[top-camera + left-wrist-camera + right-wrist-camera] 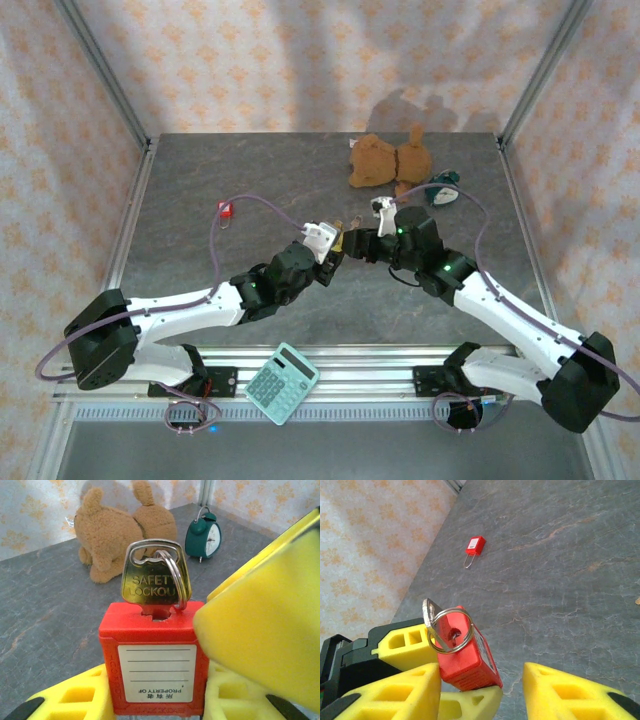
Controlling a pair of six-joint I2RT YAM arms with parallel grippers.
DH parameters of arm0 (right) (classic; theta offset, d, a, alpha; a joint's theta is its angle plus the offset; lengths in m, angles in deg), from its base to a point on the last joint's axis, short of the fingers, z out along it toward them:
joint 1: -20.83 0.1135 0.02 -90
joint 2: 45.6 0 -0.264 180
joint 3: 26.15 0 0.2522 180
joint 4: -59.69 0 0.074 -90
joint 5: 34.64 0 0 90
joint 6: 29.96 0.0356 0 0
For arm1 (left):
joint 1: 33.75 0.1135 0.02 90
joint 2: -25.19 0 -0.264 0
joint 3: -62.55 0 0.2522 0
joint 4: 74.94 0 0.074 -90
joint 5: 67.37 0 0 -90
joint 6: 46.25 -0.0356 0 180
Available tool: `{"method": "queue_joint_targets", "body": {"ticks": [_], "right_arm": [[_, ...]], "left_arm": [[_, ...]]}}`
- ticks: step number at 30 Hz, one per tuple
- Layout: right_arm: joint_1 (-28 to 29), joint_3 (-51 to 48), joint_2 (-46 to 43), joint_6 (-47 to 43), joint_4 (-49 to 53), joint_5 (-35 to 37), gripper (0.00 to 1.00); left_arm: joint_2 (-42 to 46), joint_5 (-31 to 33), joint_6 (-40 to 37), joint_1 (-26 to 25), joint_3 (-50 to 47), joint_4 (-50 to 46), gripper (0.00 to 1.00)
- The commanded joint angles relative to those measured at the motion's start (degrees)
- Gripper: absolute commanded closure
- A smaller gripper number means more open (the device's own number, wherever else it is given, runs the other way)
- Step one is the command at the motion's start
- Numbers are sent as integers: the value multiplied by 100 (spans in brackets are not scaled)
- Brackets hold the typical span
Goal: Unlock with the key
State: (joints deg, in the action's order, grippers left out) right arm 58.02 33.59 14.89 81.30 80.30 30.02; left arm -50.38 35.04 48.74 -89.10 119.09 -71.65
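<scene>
Padlock [152, 665] is pinched by the left fingers [75, 695], with the key [152, 580] already seated. Right fingers [570, 692] are spread beside it. Looks like the key needs gripping and turning next.

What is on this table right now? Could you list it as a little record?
held: red padlock, clamped in left fingers
in the lock: key with ring, pushed into the keyhole
other arm: right fingers open, close to the key
spare: second padlock lying apart, untouched
also there: plush toy, alarm clock, calculator
</scene>
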Motion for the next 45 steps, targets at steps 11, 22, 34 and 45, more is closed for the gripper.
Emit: {"method": "queue_joint_targets", "body": {"ticks": [11,22,34,45], "right_arm": [[-356,184,-267,-253,253,-39,46],[-396,227,33,-201,9,-265,42],[-756,33,-110,259,165,724,42],[-783,-32,-64,264,-27,557,42]], "left_arm": [[-120,54,41,12,-11,53,83],[-184,160,-98,14,67,-423,83],[-321,1834,-1296,-120,386,-1060,83],[-682,3473,-2895,-490,601,-1189,83]]}}
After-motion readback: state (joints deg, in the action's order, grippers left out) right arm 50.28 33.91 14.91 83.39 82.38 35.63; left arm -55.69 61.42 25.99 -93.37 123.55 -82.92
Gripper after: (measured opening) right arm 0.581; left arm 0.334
